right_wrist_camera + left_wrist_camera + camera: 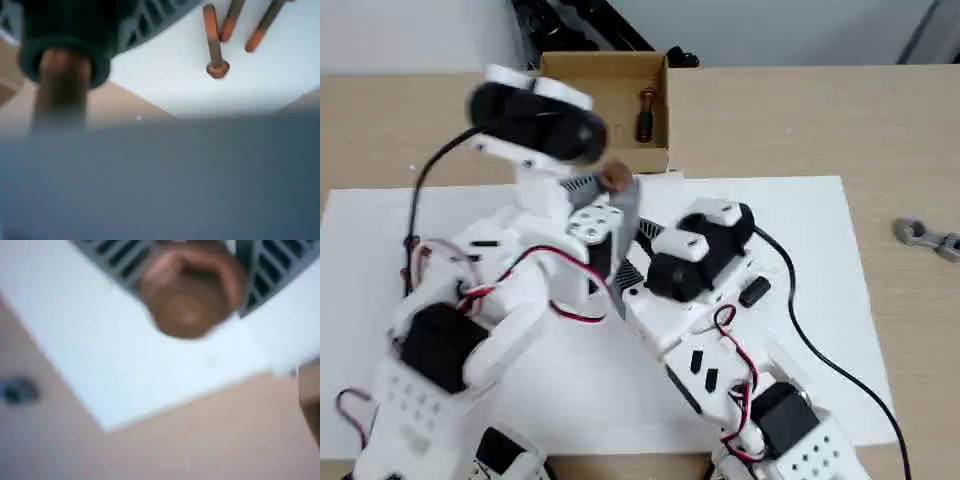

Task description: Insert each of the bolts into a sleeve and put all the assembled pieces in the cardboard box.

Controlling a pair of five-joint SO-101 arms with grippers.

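My left gripper (617, 192) hangs over the white mat just in front of the cardboard box (582, 72), shut on a brown bolt (613, 177). In the left wrist view the bolt head (190, 292) sits between grey ribbed jaws. A black sleeve (65, 42) sits against the ribbed jaw of my right gripper (75, 30), which is shut on it, and the bolt shaft (60, 92) comes out through it. One assembled piece (646, 113) lies inside the box. Three loose bolts (215, 47) lie on the mat.
The white mat (800, 260) covers the middle of the tan table. A metal tool (925, 237) lies on bare table at the right. Both arm bodies crowd the mat's centre. A small dark object (17, 390) sits on the table beyond the mat's edge.
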